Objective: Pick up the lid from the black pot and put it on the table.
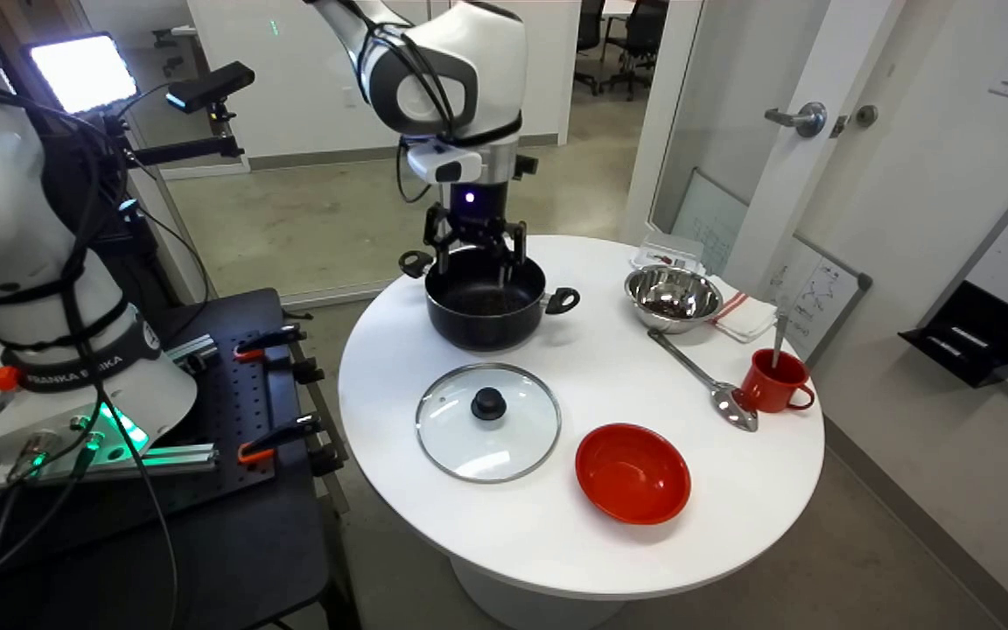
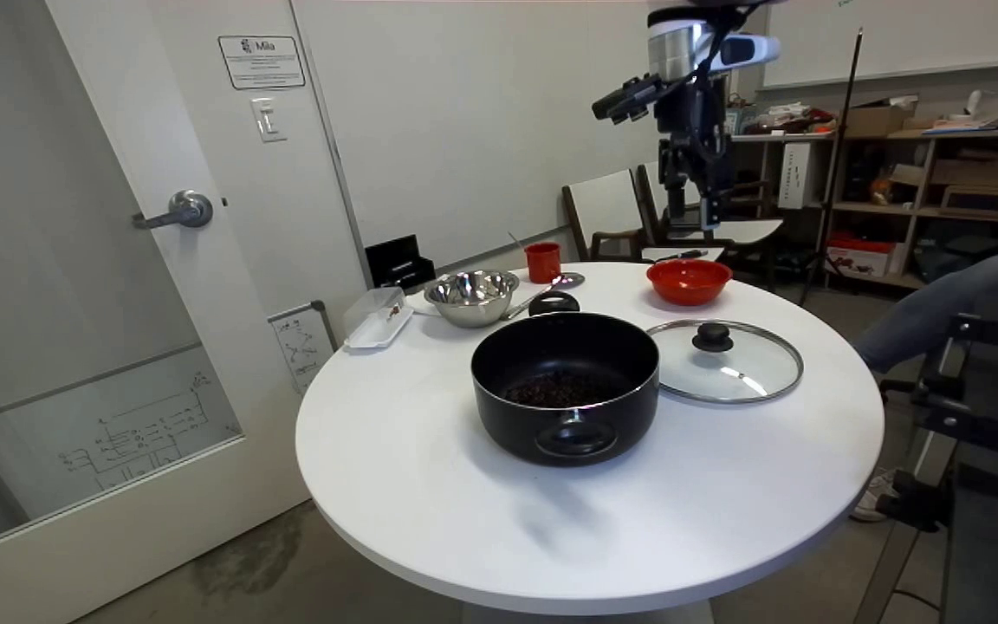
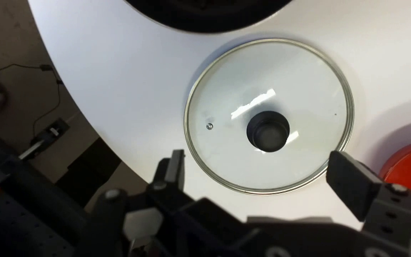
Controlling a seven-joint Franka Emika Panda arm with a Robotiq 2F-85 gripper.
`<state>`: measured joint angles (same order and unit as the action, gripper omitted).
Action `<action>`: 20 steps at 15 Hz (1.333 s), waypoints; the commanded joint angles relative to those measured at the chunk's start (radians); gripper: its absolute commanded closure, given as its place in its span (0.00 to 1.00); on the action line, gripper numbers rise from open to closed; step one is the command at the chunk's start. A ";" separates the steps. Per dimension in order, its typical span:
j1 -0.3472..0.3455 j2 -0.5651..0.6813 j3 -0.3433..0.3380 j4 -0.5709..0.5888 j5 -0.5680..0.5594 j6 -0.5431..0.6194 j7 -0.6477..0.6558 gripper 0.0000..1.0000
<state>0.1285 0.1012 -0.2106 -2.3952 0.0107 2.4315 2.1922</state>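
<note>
Lid: flat on the worktop, centre-right in the wrist view, underneath the fingers and apart
Knob: further up that frame than the fingers, sideways between them
Fingers: released, spread wide at lower centre and lower right
Black pot: top edge of that frame, beside the lid

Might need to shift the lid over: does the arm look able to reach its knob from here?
Probably yes: the lid lies on the table with its knob facing up, nothing covers it, and the open jaws hang above the table, holding nothing.
</note>
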 commanded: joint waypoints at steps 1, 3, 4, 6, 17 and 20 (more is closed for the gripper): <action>-0.050 -0.140 0.083 -0.049 0.007 -0.047 -0.035 0.00; -0.068 -0.178 0.115 -0.053 0.039 -0.058 -0.067 0.00; -0.075 -0.189 0.126 -0.051 0.074 -0.073 -0.099 0.00; -0.091 -0.154 0.145 -0.030 0.044 -0.055 -0.057 0.00; -0.100 -0.169 0.152 -0.039 0.056 -0.060 -0.075 0.00; -0.100 -0.169 0.152 -0.039 0.056 -0.060 -0.075 0.00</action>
<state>0.0647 -0.0677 -0.0947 -2.4353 0.0635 2.3732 2.1204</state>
